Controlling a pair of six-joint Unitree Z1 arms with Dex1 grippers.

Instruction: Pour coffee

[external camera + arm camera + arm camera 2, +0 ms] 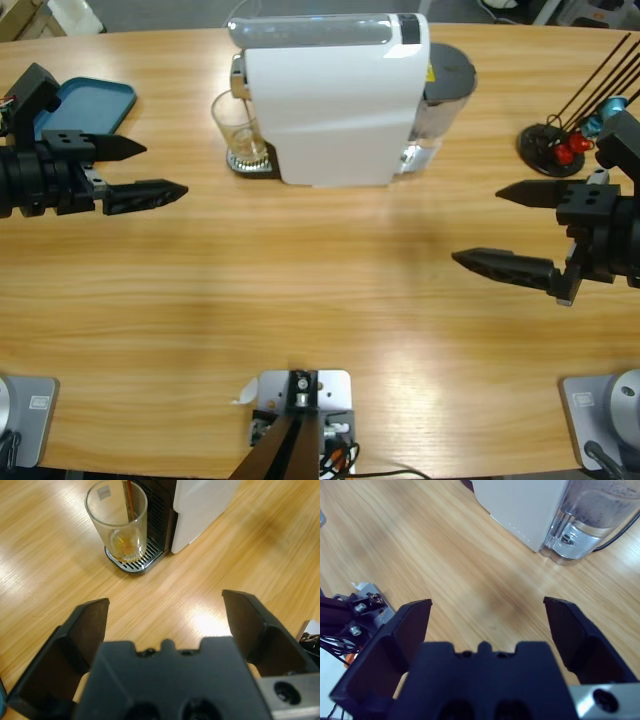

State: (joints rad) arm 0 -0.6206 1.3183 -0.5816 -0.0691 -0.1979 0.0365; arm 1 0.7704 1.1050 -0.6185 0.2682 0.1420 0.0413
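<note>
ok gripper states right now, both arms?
Left gripper: jaws open, holding nothing.
Right gripper: jaws open, holding nothing.

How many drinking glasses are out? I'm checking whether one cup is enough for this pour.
1. The glass stands on the coffee machine's drip tray, with a coffee stream falling into it. Others could hide behind the machine.

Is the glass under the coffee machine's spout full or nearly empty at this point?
Nearly empty. The glass stands upright on the drip tray with only a shallow brownish layer of coffee at its base, and a thin stream is running into it.
</note>
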